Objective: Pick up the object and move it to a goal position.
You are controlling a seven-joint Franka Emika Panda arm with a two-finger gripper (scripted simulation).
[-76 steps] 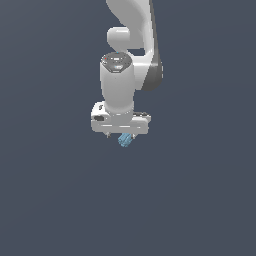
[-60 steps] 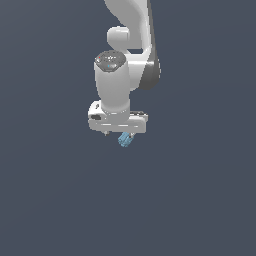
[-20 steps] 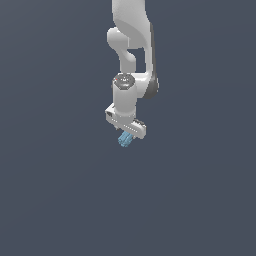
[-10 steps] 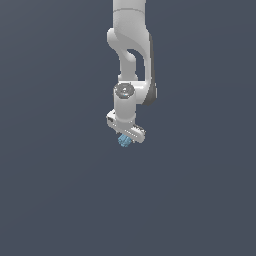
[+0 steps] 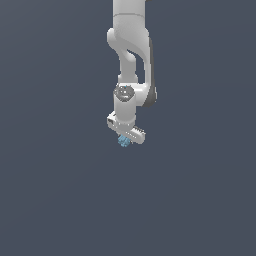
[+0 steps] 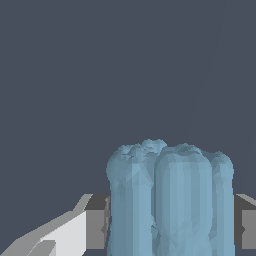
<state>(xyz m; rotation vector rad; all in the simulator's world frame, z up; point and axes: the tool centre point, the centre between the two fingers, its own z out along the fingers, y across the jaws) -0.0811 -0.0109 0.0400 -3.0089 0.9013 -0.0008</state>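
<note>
Light-blue, lumpy, faceted object (image 6: 170, 200) standing upright lengthwise, white claw (image 5: 124, 140) clamping it between dark pads (image 6: 97, 222), still on the ground.

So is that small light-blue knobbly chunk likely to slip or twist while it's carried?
The small light-blue knobbly chunk probably stays put: the white pincer is shut on it from both sides. Its lumpy, ridged surface likely gives grip. It looks rigid, showing no sag where it protrudes beyond the grey pads.

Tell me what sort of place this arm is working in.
Most likely a bare simulated scene, not a real room: both views show only flat, uniform grey-blue background. The white arm looks smoothly rendered, and the light-blue object between the gripper fingers shows faceted surfaces.
</note>
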